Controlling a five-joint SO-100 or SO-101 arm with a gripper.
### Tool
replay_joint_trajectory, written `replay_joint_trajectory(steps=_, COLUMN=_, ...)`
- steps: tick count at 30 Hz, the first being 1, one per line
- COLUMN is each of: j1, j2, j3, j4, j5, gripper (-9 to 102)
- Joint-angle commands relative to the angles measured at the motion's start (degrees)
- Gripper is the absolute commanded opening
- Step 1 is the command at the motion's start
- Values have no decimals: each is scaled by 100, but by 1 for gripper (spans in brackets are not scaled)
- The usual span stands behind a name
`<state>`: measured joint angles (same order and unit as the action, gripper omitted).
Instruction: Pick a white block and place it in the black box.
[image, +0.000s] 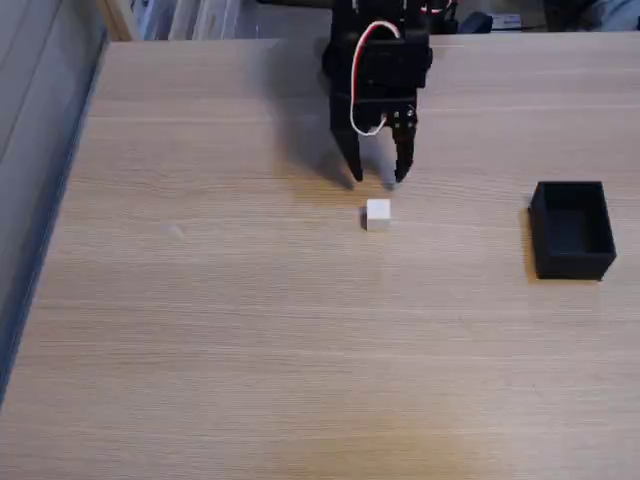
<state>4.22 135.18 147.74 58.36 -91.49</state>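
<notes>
In the fixed view the white block (377, 213) sits on the wooden table (250, 340) (well left of the black box (572, 229)); just beyond it the gripper (377, 175) points down, fingers spread, holding nothing.

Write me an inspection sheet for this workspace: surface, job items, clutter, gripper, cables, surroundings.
Surface: light wood-grain table, a few faint marks.
Job's things: white block on the table near the middle; black box to the right in the fixed view, open-topped, looks empty.
Clutter: nothing seen.
Gripper: black gripper just behind the block, jaws open, holding nothing.
Cables: red and white wires looped on the gripper body.
Surroundings: grey surface along the left edge; blurred items beyond the far edge.
</notes>
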Motion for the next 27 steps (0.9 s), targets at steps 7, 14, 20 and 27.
replay_joint_trajectory(steps=7, j1=132, j2=-527, j3=-70, j4=-545, j5=-193, gripper=28)
replay_joint_trajectory(steps=14, j1=132, j2=-940, j3=-176, j4=-940, j5=-185, gripper=28)
replay_joint_trajectory(steps=20, j1=88, j2=-1327, j3=-483, j4=-1037, j5=-176, gripper=28)
replay_joint_trajectory(steps=27, j1=97, j2=-1881, j3=-914, j4=-1187, j5=-114, gripper=27)
